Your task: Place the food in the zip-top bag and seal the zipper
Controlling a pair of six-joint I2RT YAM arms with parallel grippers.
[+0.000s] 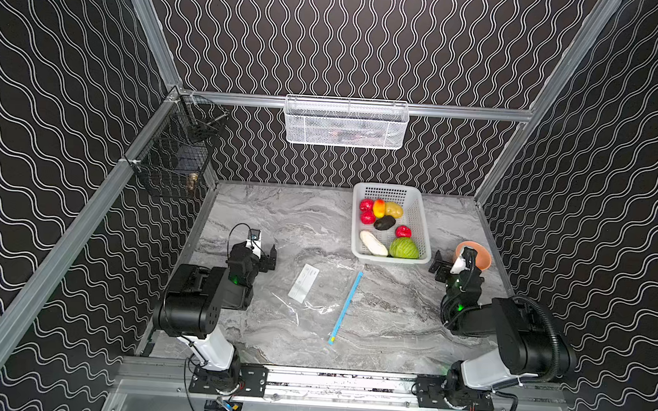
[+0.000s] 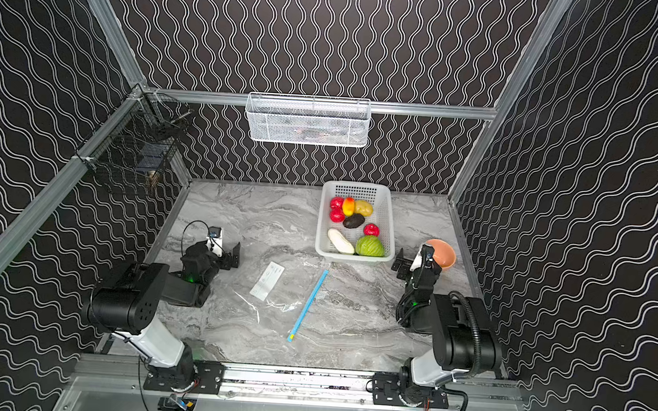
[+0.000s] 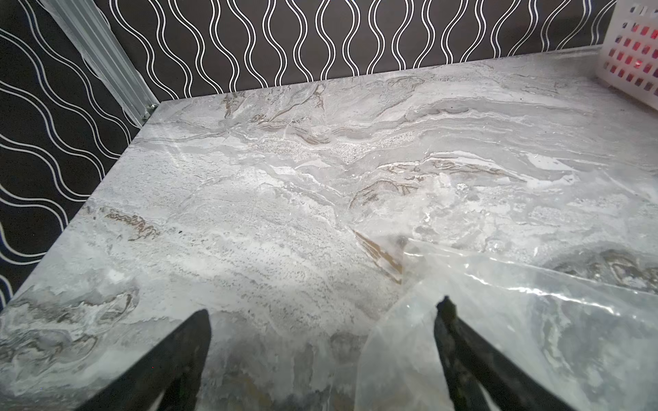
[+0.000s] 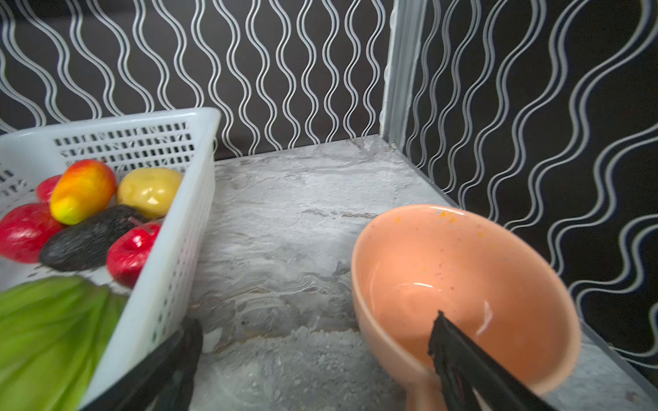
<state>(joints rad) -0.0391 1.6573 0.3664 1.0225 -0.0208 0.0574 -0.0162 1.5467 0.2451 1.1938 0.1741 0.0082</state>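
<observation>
Hovering empty, both spread wide: my left gripper [image 3: 324,309] has the clear bag [image 3: 534,338] beneath one fingertip; my right gripper [image 4: 317,322] spans the gap between bowl [image 4: 463,256] and basket [image 4: 171,249] of food [image 4: 83,192].

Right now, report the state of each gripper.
Left gripper: open, holding nothing.
Right gripper: open, holding nothing.

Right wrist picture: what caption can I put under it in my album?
Open right claw hovers between a white basket of toy food and an empty orange bowl.
</observation>
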